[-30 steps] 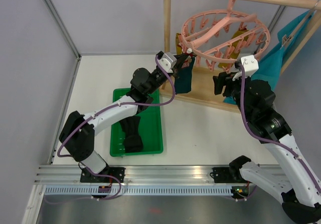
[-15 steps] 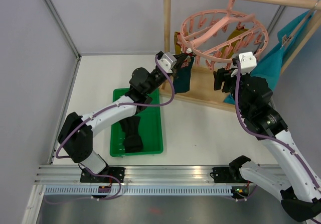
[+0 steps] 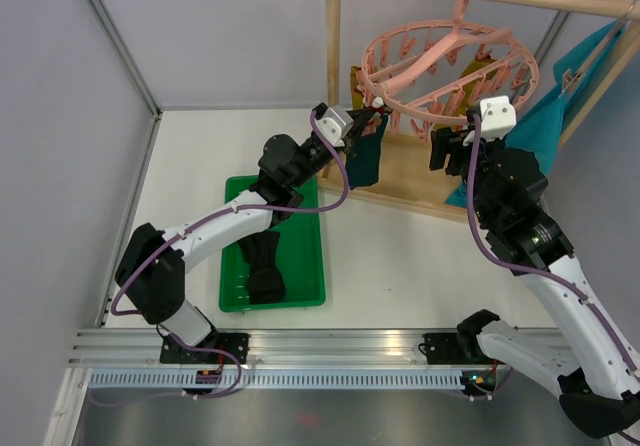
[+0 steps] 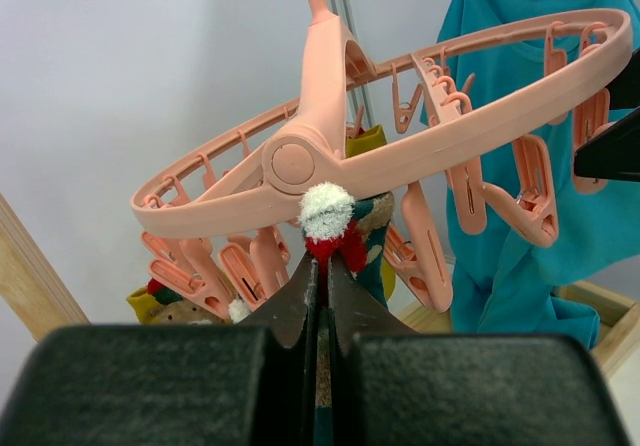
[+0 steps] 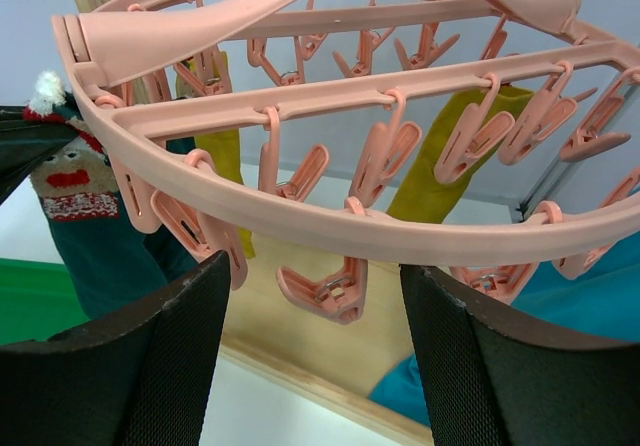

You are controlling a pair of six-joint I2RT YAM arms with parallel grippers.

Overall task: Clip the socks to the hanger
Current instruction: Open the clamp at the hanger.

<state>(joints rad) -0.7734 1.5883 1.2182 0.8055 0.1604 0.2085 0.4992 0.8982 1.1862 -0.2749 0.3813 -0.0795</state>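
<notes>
Left fingers [image 4: 300, 301] are pressed together on the cuff of a teal sock [image 4: 345, 249] with red-and-white trim. Its white pompom sits just above them, under the hub of the pink hanger [image 4: 470, 131]. Right fingers [image 5: 185, 336] are spread wide and hold nothing, just below the ring. One clip peg [image 5: 325, 291] dangles in the gap. A mustard sock [image 5: 445, 181] hangs clipped beyond them.
</notes>
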